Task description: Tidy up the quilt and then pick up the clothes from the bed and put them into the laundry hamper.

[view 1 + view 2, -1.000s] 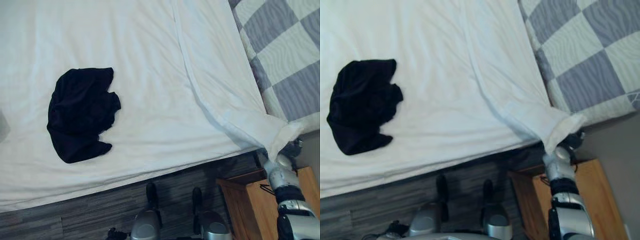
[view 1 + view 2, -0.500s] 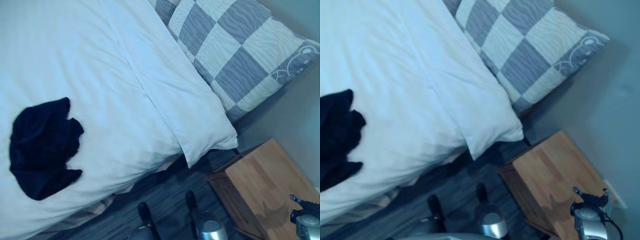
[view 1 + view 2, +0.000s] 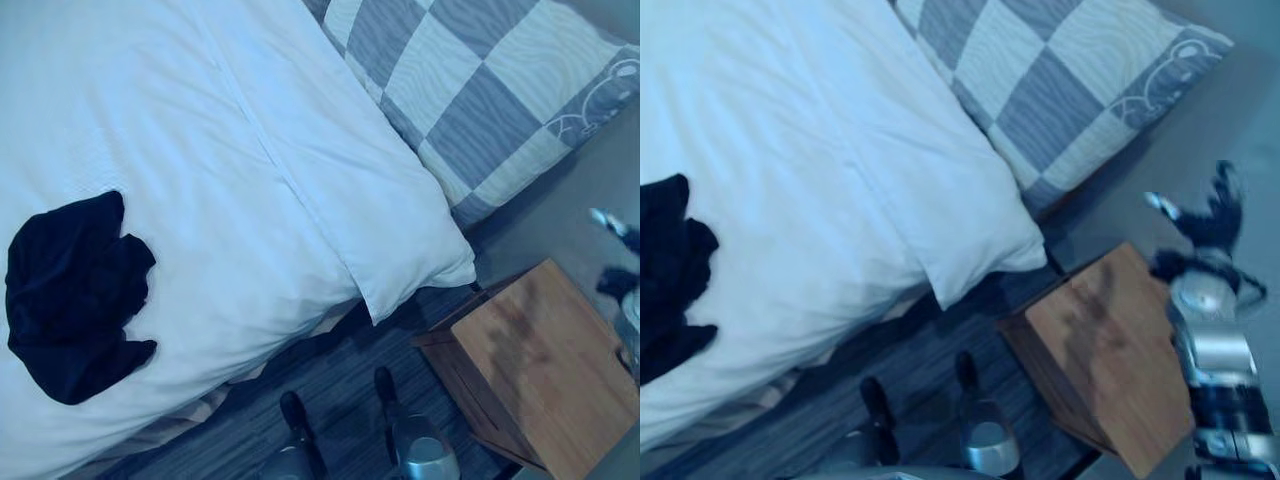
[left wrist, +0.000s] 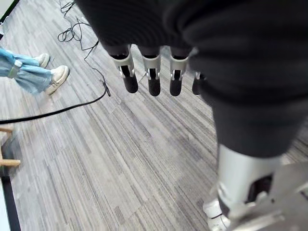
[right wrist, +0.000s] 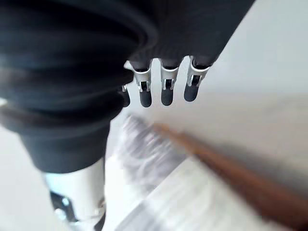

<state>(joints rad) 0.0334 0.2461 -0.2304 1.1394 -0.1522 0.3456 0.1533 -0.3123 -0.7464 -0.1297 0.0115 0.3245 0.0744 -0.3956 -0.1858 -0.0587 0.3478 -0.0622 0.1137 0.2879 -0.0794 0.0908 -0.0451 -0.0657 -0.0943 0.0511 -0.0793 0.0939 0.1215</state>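
Quilt: white padded quilt (image 3: 200,150) spread across the bed, filling the upper left and centre of the left eye view; it lies mostly smooth, one fold line running down its middle and its corner hanging off the bed edge at centre right. Tidying looks largely done.
Clothes: black crumpled garment (image 3: 70,295) at the left edge of the left eye view, lying on top of the quilt, held by neither robot hand. Pick-up not yet begun.
Laundry hamper: location cannot be told from these views; the drop-off is wholly left to do.
Pillow: grey-and-white chequered pillow (image 3: 480,85) at the upper right, touching the quilt's far edge.
Nightstand: brown wooden nightstand (image 3: 535,370) at the lower right, just beside the bed corner.
Right robot hand (image 3: 1200,215): raised at the right edge of the right eye view, above the nightstand; fingers (image 5: 166,89) straight and apart, empty.
Left robot hand (image 4: 154,72): hangs over the grey wood-plank floor (image 4: 120,159), fingers straight, empty.
Person: jeans and white shoes (image 4: 53,77) at the upper left of the left wrist view.
Hard to make out: right robot hand blurred in the eye views; garment cut off in the right eye view.
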